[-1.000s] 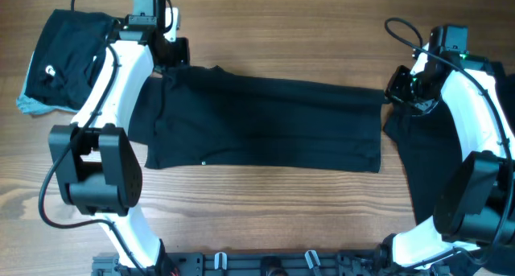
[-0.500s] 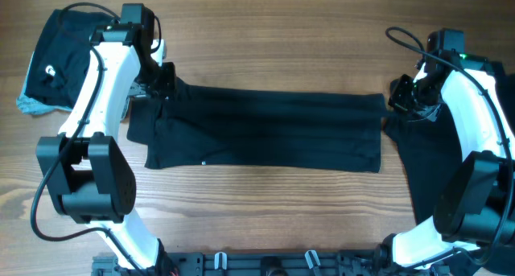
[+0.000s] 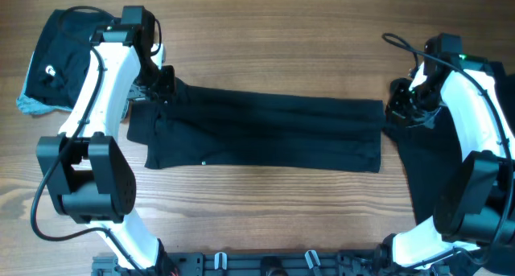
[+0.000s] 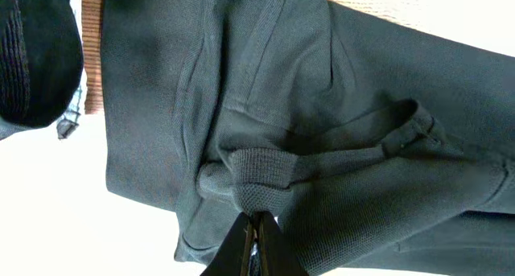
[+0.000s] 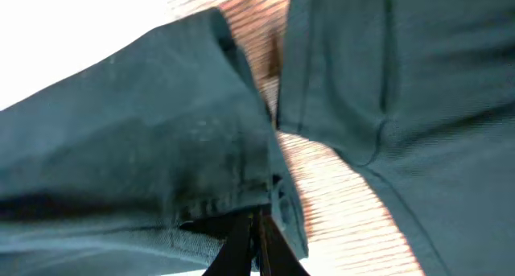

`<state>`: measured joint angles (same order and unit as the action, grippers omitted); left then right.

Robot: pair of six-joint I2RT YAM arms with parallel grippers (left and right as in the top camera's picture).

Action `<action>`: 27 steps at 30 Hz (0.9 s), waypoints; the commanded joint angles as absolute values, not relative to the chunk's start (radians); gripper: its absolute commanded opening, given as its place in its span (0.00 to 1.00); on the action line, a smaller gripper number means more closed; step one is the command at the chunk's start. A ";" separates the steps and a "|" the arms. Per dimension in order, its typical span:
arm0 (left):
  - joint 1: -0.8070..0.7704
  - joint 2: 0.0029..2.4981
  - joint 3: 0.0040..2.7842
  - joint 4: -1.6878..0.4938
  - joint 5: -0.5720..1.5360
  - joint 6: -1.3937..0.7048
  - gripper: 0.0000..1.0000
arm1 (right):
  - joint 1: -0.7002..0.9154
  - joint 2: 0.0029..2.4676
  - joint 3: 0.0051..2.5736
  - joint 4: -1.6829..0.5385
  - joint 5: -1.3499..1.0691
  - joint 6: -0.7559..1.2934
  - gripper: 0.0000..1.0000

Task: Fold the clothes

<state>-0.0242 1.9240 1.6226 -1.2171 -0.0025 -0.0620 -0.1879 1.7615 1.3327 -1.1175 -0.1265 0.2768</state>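
Both jaws pinch cloth, the left gripper (image 3: 165, 80) at the collar end and the right gripper (image 3: 399, 101) at the hem; the shirt (image 3: 265, 135), mid-table, has had its held edge brought toward the front, ready for folding.

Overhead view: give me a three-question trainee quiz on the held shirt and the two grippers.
1. True or false: the left gripper is shut on the black shirt.
2. Where does the light grey-blue piece show? A: peeking out beneath the black bundle at far left. B: on the shirt's middle. C: at the near edge, by the arm bases.
3. Fill the gap: the right gripper pinches the shirt's ____ end.
Key: 1 true; 2 A; 3 right.
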 commanded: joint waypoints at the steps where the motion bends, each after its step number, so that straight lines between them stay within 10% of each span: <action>1: -0.021 1.898 1.600 -1.217 -0.016 -0.087 0.04 | -0.187 1.766 1.285 -1.100 -0.175 0.240 0.05; 13: -0.021 1.872 1.572 -1.236 0.011 -0.087 0.32 | -0.207 1.763 1.253 -0.945 -0.174 0.262 0.50; 27: -0.023 1.841 1.311 -0.972 0.036 -0.246 0.28 | -0.337 1.764 0.934 -0.743 -0.515 0.182 0.69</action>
